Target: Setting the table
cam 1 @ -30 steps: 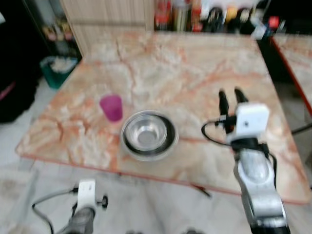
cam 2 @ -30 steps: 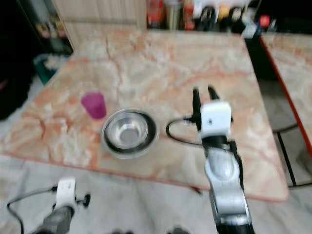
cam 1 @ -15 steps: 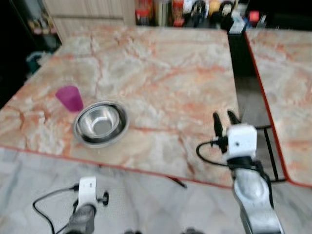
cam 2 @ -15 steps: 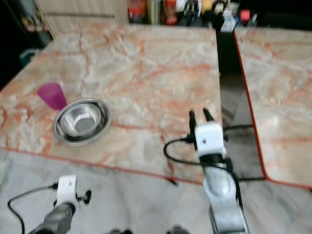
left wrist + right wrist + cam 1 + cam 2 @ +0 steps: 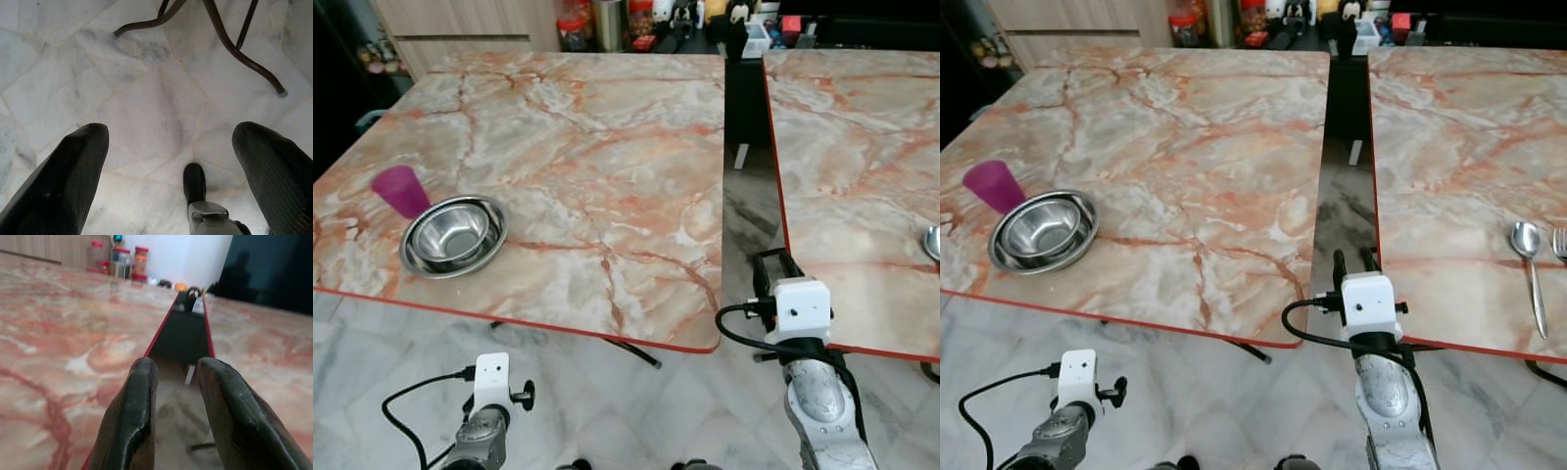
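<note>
- Right end effector (image 5: pixel 1352 261) is hovering empty, fingers nearly together, over the gap between two benches.
- Spoon (image 5: pixel 1528 257) is lying to its right; fetching it likely follows.
- Bowl (image 5: pixel 1043 230) is sitting far left.
- Left end effector (image 5: pixel 171 161) is hanging idle, fingers apart.

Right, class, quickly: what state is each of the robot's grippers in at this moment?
Left gripper: open, holding nothing, hanging over the floor.
Right gripper: fingers nearly together, holding nothing, at the gap between the two tables.
</note>
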